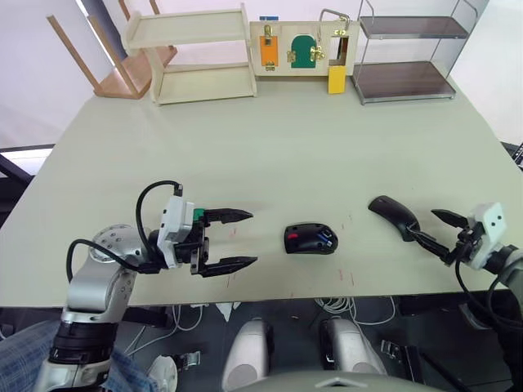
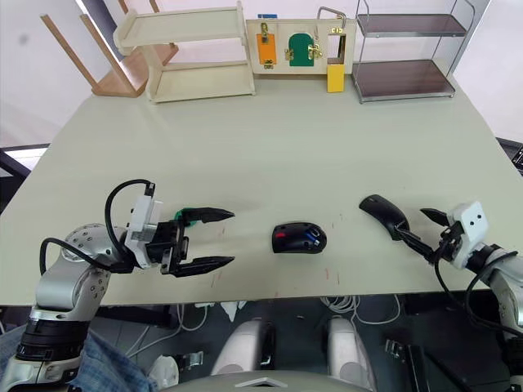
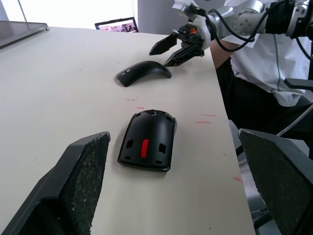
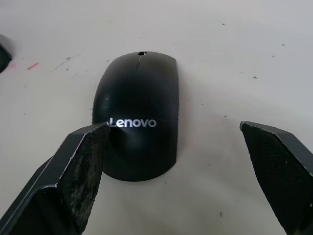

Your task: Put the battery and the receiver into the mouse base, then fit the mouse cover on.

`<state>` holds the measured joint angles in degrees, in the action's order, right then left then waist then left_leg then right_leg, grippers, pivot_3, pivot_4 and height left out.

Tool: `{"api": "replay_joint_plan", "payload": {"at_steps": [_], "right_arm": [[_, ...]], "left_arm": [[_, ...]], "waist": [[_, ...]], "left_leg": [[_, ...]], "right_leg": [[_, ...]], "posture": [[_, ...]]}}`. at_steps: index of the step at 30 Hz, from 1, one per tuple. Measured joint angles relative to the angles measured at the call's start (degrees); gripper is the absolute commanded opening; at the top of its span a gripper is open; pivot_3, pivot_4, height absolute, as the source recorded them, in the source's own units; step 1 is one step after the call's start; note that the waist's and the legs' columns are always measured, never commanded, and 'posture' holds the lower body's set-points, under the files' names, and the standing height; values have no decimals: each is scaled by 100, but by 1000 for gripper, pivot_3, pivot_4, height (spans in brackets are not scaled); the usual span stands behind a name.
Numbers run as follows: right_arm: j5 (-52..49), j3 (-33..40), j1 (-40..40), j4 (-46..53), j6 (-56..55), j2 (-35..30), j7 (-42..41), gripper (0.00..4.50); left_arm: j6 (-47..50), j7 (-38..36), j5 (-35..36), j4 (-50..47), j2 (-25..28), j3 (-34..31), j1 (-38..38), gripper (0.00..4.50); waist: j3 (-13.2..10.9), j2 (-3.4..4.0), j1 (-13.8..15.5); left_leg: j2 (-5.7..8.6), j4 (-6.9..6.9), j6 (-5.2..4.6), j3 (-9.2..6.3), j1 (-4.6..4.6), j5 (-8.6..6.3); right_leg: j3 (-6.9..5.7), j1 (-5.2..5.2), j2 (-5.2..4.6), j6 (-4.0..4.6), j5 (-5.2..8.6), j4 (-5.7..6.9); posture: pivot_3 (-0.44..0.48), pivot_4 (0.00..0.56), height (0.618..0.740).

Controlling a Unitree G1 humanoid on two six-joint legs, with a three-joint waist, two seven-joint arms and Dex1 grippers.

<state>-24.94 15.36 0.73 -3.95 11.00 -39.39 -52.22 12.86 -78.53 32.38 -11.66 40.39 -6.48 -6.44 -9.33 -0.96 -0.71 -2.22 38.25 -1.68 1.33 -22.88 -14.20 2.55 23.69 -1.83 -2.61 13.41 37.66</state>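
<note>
My left gripper [image 1: 228, 242] hovers low over the pale green table [image 1: 294, 147] with its black fingers spread wide and empty, pointing at the black oval mouse base [image 1: 310, 239] with red parts, near the front edge. My right gripper [image 1: 440, 235] is likewise wide open, one finger close to the smooth black curved mouse cover [image 4: 138, 113], which lies well right of the base.

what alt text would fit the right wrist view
A smooth black curved mouse cover with a Lenovo logo lies on a pale table, with the right gripper open, its two black fingers apart, one overlapping the cover's edge.
</note>
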Motion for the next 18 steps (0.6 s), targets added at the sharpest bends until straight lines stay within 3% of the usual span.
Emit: {"api": "replay_joint_plan", "payload": {"at_steps": [18], "right_arm": [[8,-145,176,910,910,190,655,4500]], "left_arm": [[43,1,144,-8,59,1,-230,4462]], "waist": [[-2,0,-6]], "left_leg": [[-1,-1,0,-1,-1,0]], "right_leg": [[-1,1,1,0,0,-2]], "posture": [[0,150,740]]}}
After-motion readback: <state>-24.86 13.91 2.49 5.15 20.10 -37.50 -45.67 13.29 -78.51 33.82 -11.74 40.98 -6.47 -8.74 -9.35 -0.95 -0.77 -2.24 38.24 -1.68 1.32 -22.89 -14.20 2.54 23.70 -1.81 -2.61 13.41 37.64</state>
